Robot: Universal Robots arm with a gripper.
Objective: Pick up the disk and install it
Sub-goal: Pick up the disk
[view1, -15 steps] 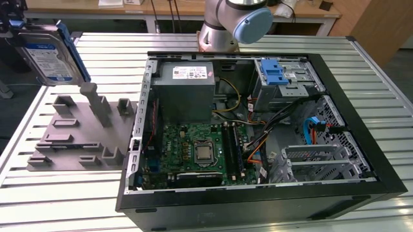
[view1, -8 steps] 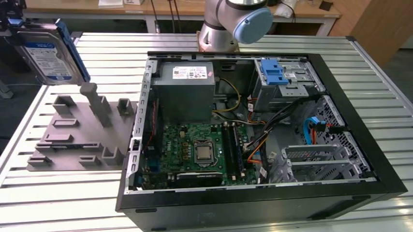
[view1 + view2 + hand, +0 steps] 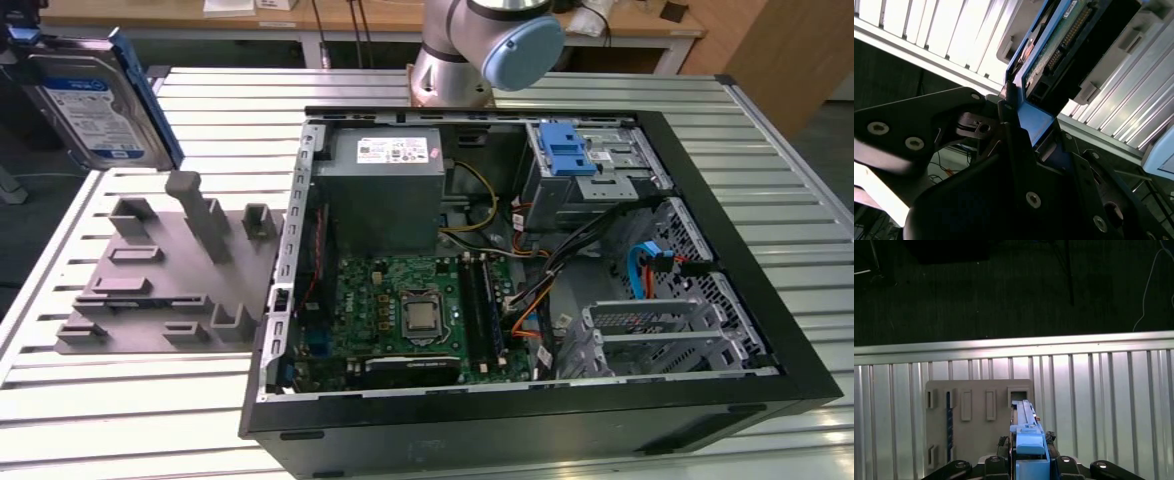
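One flat silver disk (image 3: 87,100), white-and-blue label, blue carrier frame, in the air above the counter (image 3: 134,420) edge, tool (image 3: 1029,462) clamped on its carrier, one grey holder plate (image 3: 167,270), one open computer case (image 3: 534,300)

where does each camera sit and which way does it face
Exterior view: off the arm, looking down into the open computer case; the arm stands behind it, the disk hangs at the exterior view's left.
First wrist view: on the arm, looking down past the end effector at the grey fixture plate on the slatted table.
Second wrist view: on the arm, looking close along the end effector at the disk.
Shared: both wrist views show the end effector shut on the disk's blue carrier.
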